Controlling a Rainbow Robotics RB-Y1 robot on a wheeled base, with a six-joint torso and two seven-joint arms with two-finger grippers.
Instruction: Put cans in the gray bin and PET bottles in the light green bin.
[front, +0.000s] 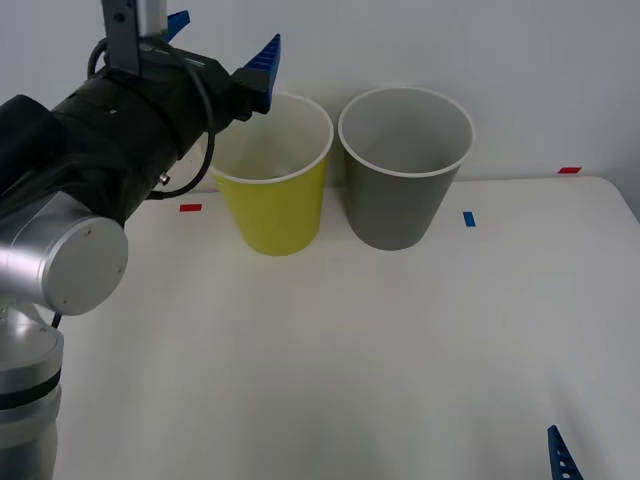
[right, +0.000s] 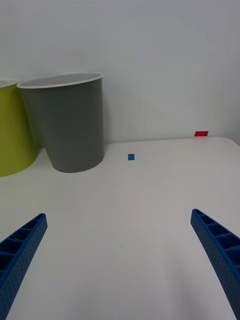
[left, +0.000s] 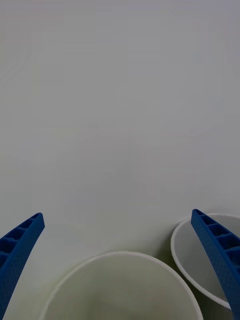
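The light green bin (front: 275, 205) and the gray bin (front: 405, 195) stand side by side at the back of the white table, green on the left. My left gripper (front: 222, 42) is raised over the green bin's back-left rim, open and holding nothing. Seen from that wrist, its blue fingers (left: 20, 245) frame the green bin's white inside (left: 125, 285) and the gray bin's rim (left: 176, 252) below. My right gripper (right: 118, 215) hovers low and open over bare table, in front and to the right of the gray bin (right: 70, 125). The cans and PET bottles are out of view.
Small tape marks lie on the table: red (front: 190, 208) left of the green bin, blue (front: 469, 218) right of the gray bin, red (front: 569, 170) at the far right edge. A plain wall stands right behind the bins. One right finger (front: 560, 458) pokes in at the front right.
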